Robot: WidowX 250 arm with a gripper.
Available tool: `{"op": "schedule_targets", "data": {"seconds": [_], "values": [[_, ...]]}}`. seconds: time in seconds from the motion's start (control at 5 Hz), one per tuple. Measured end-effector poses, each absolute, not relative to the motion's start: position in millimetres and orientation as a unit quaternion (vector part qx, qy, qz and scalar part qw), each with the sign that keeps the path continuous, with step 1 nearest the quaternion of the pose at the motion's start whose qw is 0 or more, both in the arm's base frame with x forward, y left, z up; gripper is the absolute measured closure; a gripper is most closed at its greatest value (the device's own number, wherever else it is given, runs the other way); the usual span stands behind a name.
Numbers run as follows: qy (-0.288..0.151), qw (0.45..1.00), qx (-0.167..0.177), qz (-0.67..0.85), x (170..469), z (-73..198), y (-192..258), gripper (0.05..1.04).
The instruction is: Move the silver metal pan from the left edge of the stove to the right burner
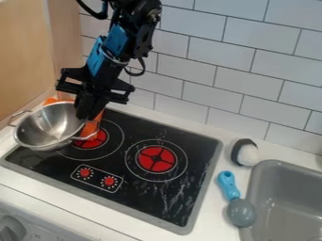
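Evidently, one metal bowl [49, 126], its rim just beside and below the pincer [85, 111], presumably light, stiff, slick and dent-prone, best taken by rim or wire handle [89, 137]; pincer nearly shut, holding the bowl.

Shiny metal bowl [44, 129], glossy black cooktop [151, 197]
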State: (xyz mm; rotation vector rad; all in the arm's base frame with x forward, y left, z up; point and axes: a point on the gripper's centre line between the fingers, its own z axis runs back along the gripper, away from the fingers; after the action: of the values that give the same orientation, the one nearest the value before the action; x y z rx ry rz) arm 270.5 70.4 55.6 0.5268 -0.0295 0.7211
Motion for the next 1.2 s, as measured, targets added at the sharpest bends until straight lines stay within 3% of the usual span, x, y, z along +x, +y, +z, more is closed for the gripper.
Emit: {"op": "schedule_targets", "data": {"seconds": [0.6,1.2], "values": [[-0.045,0.911,0.250,0.324,299.2,63.2,55.4,1.033],[-0.080,0.940,0.260,0.203,325.7,52.7,-34.5,1.033]]}}
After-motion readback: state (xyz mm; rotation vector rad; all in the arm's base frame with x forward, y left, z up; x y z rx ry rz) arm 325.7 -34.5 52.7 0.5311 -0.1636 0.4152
